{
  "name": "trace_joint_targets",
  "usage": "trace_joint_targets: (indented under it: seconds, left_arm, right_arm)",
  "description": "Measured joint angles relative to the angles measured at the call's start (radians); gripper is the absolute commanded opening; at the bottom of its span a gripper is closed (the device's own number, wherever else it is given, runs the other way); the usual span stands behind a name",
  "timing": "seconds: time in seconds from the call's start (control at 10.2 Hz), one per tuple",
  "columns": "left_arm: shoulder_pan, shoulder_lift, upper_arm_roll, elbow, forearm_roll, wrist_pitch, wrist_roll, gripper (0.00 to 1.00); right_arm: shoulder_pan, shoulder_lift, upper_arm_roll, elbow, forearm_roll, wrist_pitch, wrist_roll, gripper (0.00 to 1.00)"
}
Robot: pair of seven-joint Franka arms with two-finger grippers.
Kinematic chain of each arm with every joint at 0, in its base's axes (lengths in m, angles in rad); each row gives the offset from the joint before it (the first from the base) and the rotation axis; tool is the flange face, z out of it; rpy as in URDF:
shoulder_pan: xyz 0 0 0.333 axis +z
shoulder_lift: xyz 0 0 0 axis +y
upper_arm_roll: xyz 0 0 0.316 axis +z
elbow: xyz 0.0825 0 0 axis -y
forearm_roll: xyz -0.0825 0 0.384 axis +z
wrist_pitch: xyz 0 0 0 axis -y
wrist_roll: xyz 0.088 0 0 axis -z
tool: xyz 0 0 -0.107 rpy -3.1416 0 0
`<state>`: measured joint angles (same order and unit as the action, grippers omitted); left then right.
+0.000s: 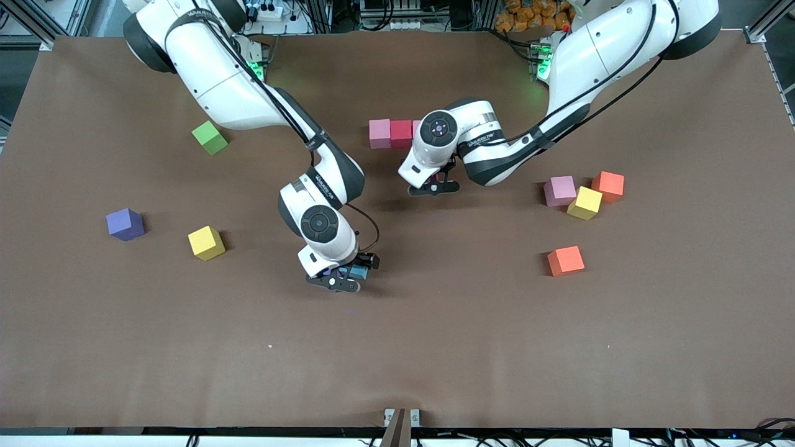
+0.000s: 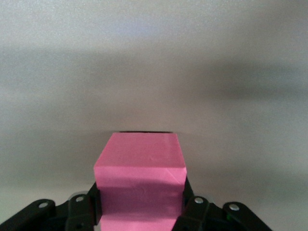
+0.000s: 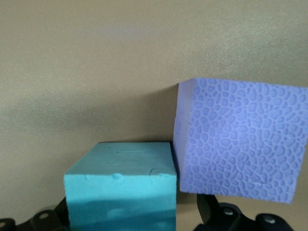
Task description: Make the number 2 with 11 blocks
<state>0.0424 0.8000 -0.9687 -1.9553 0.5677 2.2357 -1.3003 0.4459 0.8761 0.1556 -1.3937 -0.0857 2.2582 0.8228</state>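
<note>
Gripping a matte pink foam cube [image 2: 139, 178], left gripper [image 1: 433, 186] jaws closed, right gripper [image 1: 340, 278] jaws spread around a smooth teal cube [image 3: 122, 187], pebble-textured lilac pad [image 3: 240, 144] beside it

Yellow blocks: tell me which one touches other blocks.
The yellow block toward the left arm's end of the table, wedged between a pink block and an orange one. The other yellow block stands alone.
</note>
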Motion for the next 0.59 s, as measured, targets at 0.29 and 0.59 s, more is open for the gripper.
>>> trace_joint_targets:
  seconds: [0.29, 0.59]
  left_arm:
    - [-0.019, 0.0, 0.002, 0.0, 0.002, 0.001, 0.0, 0.45]
    - [-0.04, 0.0, 0.022, 0.0, 0.003, 0.001, 0.0, 0.53]
  right_arm:
    - [0.0, 0.0, 0.0, 0.001, 0.0, 0.0, 0.0, 0.0]
    - [-0.007, -0.009, 0.001, 0.024, 0.0, -0.035, -0.036, 0.0]
